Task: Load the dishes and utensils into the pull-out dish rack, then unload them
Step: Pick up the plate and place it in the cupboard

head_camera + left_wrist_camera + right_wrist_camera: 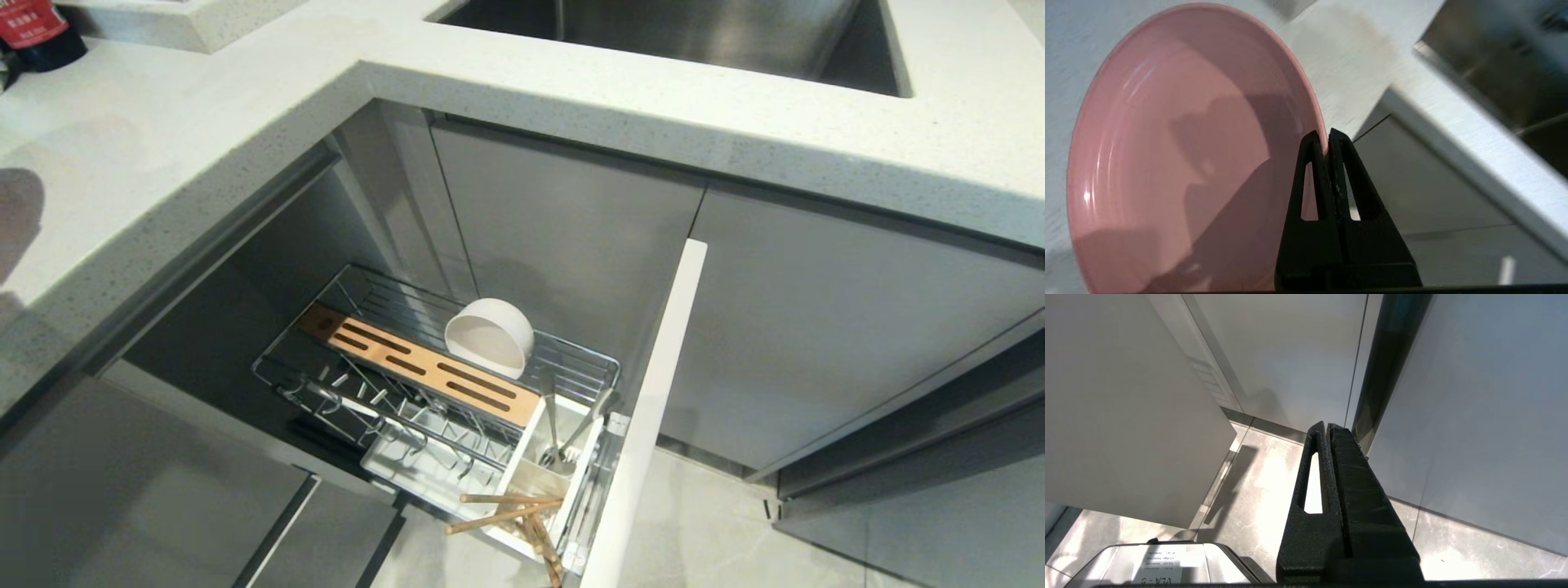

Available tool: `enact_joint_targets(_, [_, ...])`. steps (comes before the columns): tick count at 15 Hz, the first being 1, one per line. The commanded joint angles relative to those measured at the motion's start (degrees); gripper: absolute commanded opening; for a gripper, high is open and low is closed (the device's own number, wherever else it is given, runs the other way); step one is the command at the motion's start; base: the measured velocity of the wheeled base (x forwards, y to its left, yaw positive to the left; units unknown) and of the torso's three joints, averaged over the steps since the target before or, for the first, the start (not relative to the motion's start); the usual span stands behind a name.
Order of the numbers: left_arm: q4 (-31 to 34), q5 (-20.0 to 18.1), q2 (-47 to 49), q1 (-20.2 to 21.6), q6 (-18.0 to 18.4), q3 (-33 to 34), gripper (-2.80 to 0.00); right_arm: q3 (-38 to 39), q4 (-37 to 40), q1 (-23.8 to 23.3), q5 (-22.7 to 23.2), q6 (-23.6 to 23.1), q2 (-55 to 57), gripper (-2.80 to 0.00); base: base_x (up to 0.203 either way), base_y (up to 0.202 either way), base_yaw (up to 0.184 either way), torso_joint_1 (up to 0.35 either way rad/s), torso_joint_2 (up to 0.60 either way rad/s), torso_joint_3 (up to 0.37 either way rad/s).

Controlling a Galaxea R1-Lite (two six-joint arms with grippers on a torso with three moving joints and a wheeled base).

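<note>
Your left gripper (1327, 136) clamps the pale-pink plate (1184, 155) by its rim above the countertop (1355, 69). In the pull-out dish rack (441, 384), the white bowl (490, 336) sits at 12 o'clock, the chopsticks (514, 513) at 5. Your right gripper (1327, 428) hangs clenched, empty.

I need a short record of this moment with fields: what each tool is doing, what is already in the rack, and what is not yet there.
left tool: shut on the rim of the pink plate, above the countertop
right tool: shut, empty, parked near the floor
in dish rack: white bowl on its side, spoon and chopsticks in the caddy
not yet in rack: pink plate
</note>
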Motion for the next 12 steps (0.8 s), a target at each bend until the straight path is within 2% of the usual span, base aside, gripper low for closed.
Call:
enact_joint_targets(1, [-1.5, -0.5, -1.0, -2.9, -1.5, -0.4, -2.80, 0.0, 0.0, 0.0, 0.0, 0.0, 0.0, -2.80, 0.000, 0.000, 0.000, 0.000, 0.00, 0.000])
enact_joint_targets(4, [-4.1, -3.6, -2.0, -7.7, -5.5, -0.3, -2.80, 0.0, 0.0, 0.0, 0.0, 0.0, 0.0, -2.80, 0.000, 0.000, 0.000, 0.000, 0.00, 0.000])
enact_joint_targets(7, [-4.9, -10.0, -3.5, -11.5, -9.2, -0.1, -2.80, 0.0, 0.0, 0.0, 0.0, 0.0, 0.0, -2.80, 0.000, 0.000, 0.000, 0.000, 0.00, 0.000])
enact_joint_targets(9, [-4.9, -15.6, -4.9, -13.7, -11.8, -0.1, -2.80, 0.0, 0.0, 0.0, 0.0, 0.0, 0.0, -2.80, 0.000, 0.000, 0.000, 0.000, 0.00, 0.000])
enact_joint_targets(12, [-4.5, -26.8, -7.4, -16.1, -15.4, 0.8, -2.80, 0.0, 0.0, 0.0, 0.0, 0.0, 0.0, -2.80, 0.000, 0.000, 0.000, 0.000, 0.00, 0.000])
